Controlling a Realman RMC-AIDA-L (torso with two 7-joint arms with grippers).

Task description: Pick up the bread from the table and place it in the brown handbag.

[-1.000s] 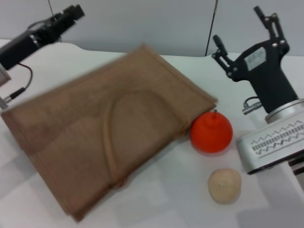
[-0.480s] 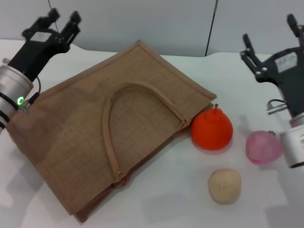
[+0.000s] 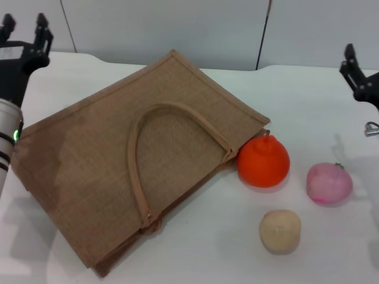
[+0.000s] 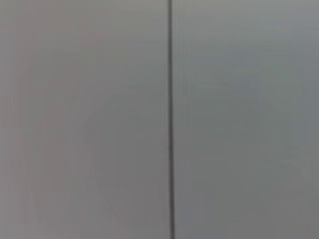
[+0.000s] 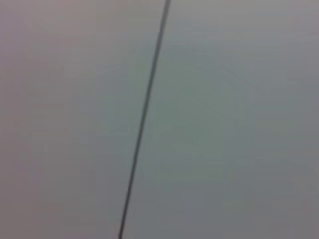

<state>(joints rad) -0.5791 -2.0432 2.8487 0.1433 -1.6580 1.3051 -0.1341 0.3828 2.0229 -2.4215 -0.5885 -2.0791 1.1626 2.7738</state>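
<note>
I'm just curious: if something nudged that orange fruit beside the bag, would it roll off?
Probably a little. The orange fruit looks nearly round on the smooth white table, so it could roll. The brown handbag touches its one side, likely blocking that way. Its short stem might catch and slow it.

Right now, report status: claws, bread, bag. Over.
Left claw open, far left, empty. Right claw at right edge. Round bread in view; brown handbag flat on table. Orange fruit beside bag's right corner.
</note>
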